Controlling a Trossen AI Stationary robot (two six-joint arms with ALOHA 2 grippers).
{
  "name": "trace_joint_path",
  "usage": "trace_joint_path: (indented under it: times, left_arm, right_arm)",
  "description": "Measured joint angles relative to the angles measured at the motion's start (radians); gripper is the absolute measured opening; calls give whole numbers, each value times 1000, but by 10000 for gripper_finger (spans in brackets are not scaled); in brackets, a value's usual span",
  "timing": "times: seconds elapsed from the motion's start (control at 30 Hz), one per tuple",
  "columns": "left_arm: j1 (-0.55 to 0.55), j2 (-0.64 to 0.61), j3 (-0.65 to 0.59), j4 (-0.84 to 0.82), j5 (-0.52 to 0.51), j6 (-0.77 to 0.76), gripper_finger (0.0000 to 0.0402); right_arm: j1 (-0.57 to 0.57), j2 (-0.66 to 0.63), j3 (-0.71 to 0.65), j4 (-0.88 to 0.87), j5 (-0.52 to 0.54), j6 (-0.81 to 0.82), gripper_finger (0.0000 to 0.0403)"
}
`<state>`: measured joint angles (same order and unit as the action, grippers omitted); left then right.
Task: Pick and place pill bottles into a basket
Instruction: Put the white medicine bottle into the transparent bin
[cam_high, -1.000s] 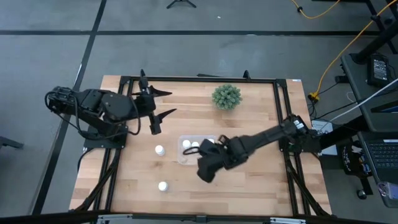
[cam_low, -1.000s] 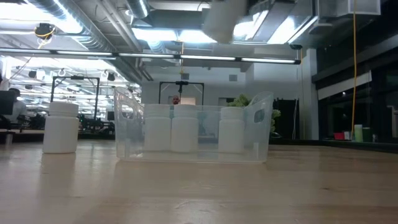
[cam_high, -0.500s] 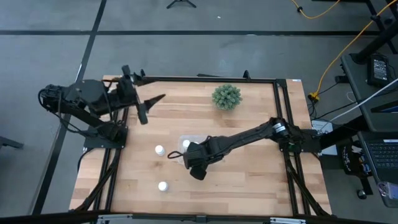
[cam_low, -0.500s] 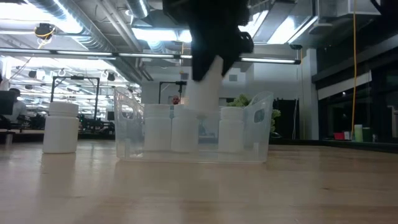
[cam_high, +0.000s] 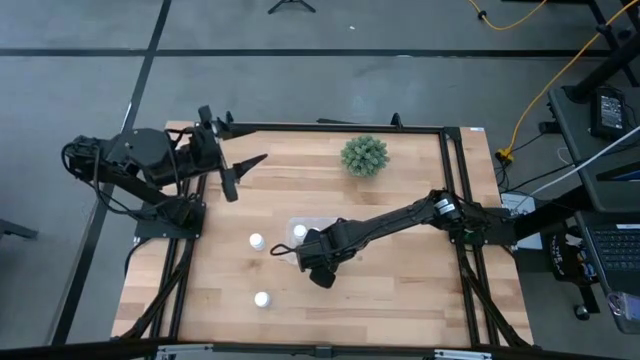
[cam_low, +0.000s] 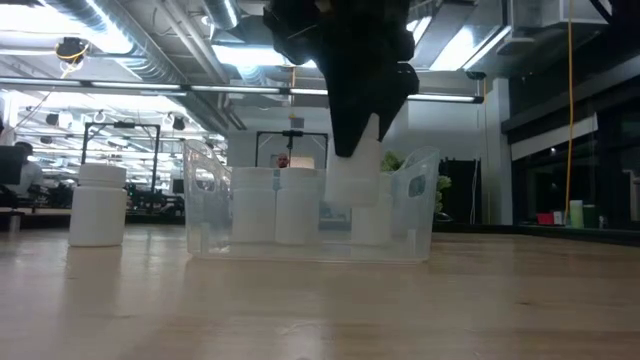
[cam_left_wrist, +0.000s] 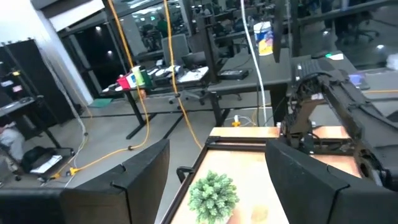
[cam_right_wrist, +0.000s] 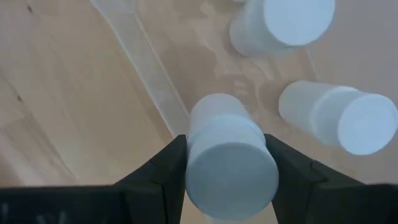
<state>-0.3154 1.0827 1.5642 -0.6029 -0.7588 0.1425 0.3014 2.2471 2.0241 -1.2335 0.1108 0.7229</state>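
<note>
— The basket (cam_high: 300, 240), where is it found?
— It is seen at the centre of the wooden table (cam_high: 400, 290) in the high view, partly covered by the right arm. From the low view, a wide hall with ceiling lights and ducts is shown behind it.
— What is shown by the low view that is hidden from above?
— The clear walls of the basket (cam_low: 310, 215) and bottles standing upright inside are seen; one more bottle (cam_low: 98, 205) stands outside, at the left of the frame.
— And the right gripper (cam_high: 318, 262)?
— It is closed around a pill bottle (cam_right_wrist: 229, 158), held over the basket rim, as shown by the right wrist view.
— The left gripper (cam_high: 238, 172)?
— It is held spread wide with nothing between its fingers, at the upper left of the table. A green plant (cam_left_wrist: 213, 191) is seen beyond it.
</note>
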Motion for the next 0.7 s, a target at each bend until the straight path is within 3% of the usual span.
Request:
trace_joint_path:
  times: [0.7]
  left_arm:
    - [-45,7,0,-1,-1,-6,259]
  right_arm:
    - [-3,45,-2,7,0,1,168]
